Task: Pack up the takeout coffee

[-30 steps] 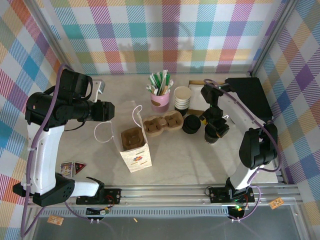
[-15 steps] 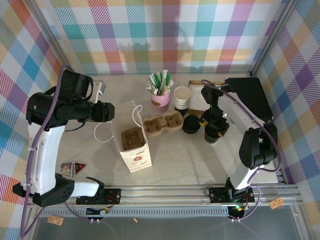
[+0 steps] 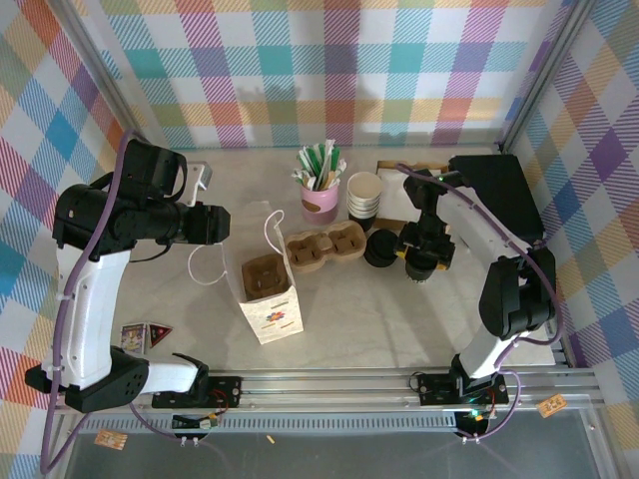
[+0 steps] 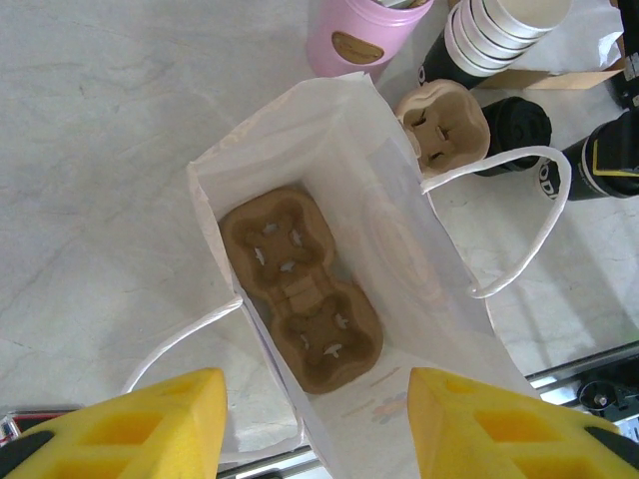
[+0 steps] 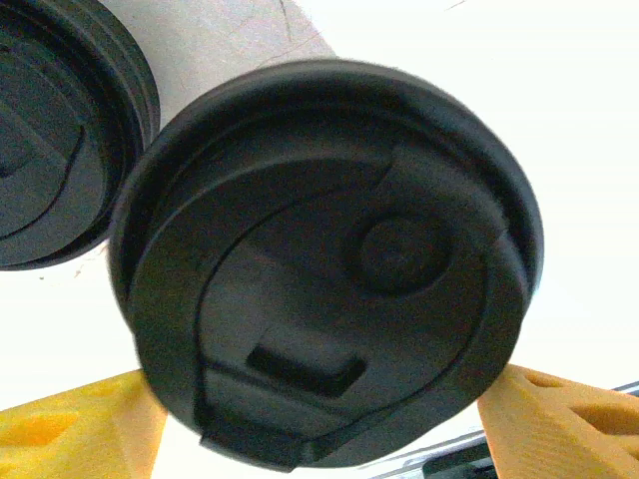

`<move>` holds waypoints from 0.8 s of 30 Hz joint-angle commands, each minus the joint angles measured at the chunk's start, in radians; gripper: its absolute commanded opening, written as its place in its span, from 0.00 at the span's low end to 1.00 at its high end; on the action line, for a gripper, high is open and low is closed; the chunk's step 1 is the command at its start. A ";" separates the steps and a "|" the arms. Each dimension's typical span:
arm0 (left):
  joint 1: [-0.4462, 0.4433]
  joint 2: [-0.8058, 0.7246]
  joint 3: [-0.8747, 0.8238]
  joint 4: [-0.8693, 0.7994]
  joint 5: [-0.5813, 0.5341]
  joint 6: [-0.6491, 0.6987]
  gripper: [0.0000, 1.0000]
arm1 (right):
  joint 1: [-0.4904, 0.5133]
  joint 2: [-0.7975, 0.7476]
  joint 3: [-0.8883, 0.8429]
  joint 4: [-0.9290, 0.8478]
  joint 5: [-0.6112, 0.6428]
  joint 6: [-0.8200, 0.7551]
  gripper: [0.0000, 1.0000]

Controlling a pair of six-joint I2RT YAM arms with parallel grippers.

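Right gripper [image 5: 319, 417] is pinching the coffee [image 5: 329, 249] beneath its lid; left gripper [image 4: 315, 424] is hanging spread over the bag [image 4: 399, 230]. A loose hold risks tipping and spilling.

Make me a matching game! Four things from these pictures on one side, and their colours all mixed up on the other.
Things:
1. paper bag
2. straw cup
3. cup carrier inside the bag
4. takeout coffee

Colours:
A. pink
B. black lid on top
C. white
D. brown

Right pairs: 1-C, 2-A, 3-D, 4-B
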 commanded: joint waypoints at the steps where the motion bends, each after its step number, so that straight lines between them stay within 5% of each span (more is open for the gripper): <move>1: 0.012 -0.010 0.008 -0.077 0.010 0.017 0.51 | -0.009 -0.033 0.029 -0.043 0.001 0.042 0.85; 24: 0.012 0.012 0.033 -0.086 0.006 0.022 0.51 | -0.010 0.044 0.100 -0.062 0.100 0.309 0.81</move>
